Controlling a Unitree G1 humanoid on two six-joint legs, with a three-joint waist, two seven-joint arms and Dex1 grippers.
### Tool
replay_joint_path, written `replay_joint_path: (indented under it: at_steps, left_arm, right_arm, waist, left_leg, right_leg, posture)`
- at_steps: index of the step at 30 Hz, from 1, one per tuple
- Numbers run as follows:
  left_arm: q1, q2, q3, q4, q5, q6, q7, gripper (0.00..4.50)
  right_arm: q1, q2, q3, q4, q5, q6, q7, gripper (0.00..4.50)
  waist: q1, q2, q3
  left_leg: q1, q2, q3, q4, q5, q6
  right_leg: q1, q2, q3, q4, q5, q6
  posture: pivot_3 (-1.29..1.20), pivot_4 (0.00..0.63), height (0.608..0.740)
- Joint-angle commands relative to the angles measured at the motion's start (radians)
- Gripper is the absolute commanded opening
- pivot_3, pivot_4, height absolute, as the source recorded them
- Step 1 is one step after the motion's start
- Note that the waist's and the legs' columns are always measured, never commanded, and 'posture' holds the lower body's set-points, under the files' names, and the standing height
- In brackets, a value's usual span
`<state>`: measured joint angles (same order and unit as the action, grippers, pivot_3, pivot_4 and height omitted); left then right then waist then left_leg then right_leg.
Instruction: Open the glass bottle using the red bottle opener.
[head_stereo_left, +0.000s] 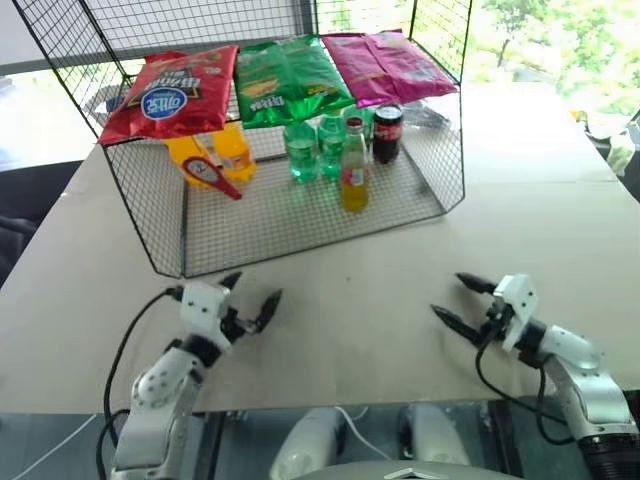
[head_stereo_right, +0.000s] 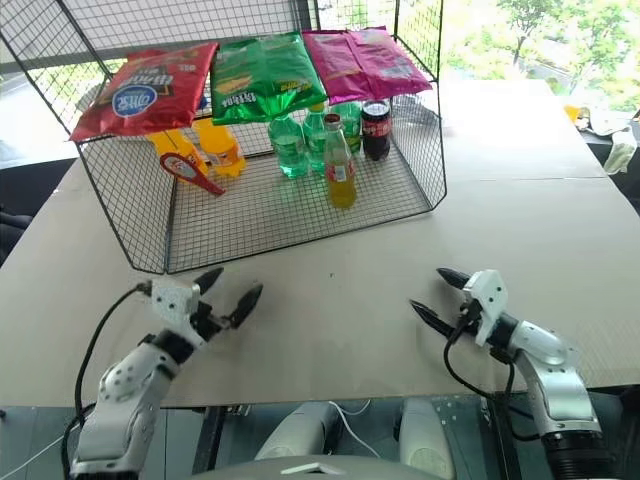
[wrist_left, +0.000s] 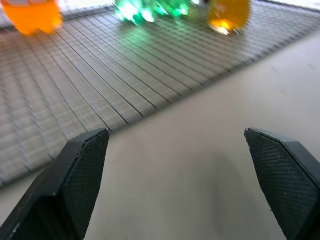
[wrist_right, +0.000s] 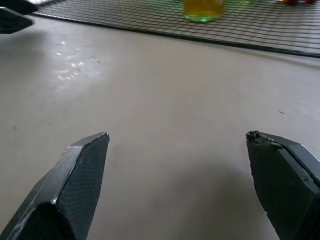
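The glass bottle (head_stereo_left: 354, 165) stands upright with its red cap on, near the front of a wire rack's floor (head_stereo_left: 280, 215); its yellow base also appears in the left wrist view (wrist_left: 227, 12) and the right wrist view (wrist_right: 202, 9). The red bottle opener (head_stereo_left: 212, 172) leans against the orange bottles at the rack's left. My left gripper (head_stereo_left: 253, 288) is open and empty over the table in front of the rack. My right gripper (head_stereo_left: 450, 296) is open and empty further right, pointing left.
Behind the glass bottle in the rack stand green plastic bottles (head_stereo_left: 315, 145), a dark cola bottle (head_stereo_left: 387, 132) and orange plastic bottles (head_stereo_left: 225, 150). Red, green and pink snack bags (head_stereo_left: 290, 75) lie on the rack's top. The table's near edge (head_stereo_left: 330, 405) runs just below both grippers.
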<state>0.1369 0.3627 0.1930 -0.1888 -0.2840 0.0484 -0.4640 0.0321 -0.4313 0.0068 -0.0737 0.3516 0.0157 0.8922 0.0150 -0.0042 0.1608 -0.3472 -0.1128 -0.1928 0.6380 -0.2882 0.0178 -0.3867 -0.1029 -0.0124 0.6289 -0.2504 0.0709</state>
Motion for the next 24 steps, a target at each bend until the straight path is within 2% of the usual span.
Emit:
replay_joint_path:
  at_steps: [1, 7, 12, 17, 24]
  left_arm:
    - [-0.086, -0.023, 0.027, 0.04, 0.036, -0.049, 0.076, 4.5]
    - [-0.253, -0.054, 0.073, 0.134, 0.054, -0.106, 0.182, 4.5]
    - [-0.367, -0.049, 0.095, 0.187, 0.064, -0.143, 0.23, 4.5]
    - [-0.461, -0.034, 0.115, 0.266, 0.065, -0.183, 0.247, 4.5]
    - [-0.534, -0.026, 0.125, 0.277, 0.045, -0.194, 0.241, 4.5]
  right_arm:
    - [-0.046, 0.014, 0.023, -0.12, 0.053, 0.05, -0.002, 4.41]
    - [-0.134, 0.029, 0.043, -0.237, 0.109, 0.139, -0.027, 4.41]
    - [-0.205, 0.049, 0.06, -0.298, 0.129, 0.191, -0.065, 4.41]
    - [-0.218, 0.056, 0.074, -0.317, 0.127, 0.208, -0.081, 4.41]
    - [-0.202, 0.049, 0.089, -0.309, 0.104, 0.192, -0.074, 4.41]
  waist:
    - [0.0, 0.0, 0.0]
    - [0.0, -0.002, -0.001]
    - [-0.001, -0.003, -0.001]
    - [0.0, -0.004, -0.002]
    - [-0.002, -0.005, -0.003]
  left_leg:
    - [0.0, 0.0, 0.0, 0.0, 0.0, 0.0]
    - [-0.003, -0.002, 0.0, 0.001, 0.0, 0.001]
    - [-0.016, -0.002, 0.0, 0.01, -0.001, 0.002]
    - [-0.016, -0.004, 0.0, 0.015, -0.001, 0.002]
    - [-0.016, -0.005, 0.001, 0.016, -0.001, 0.002]
  right_leg:
    - [0.0, 0.0, 0.0, 0.0, 0.0, 0.0]
    - [-0.003, 0.0, 0.0, 0.0, 0.001, 0.0]
    - [-0.014, -0.001, 0.0, 0.004, 0.001, -0.001]
    - [-0.015, 0.0, 0.0, 0.01, 0.001, 0.0]
    - [-0.016, 0.0, 0.001, 0.012, 0.001, 0.0]
  posture:
    - [0.0, 0.15, 0.74]
    - [0.0, 0.15, 0.74]
    - [0.0, 0.15, 0.74]
    - [0.0, 0.15, 0.74]
    - [0.0, 0.15, 0.74]
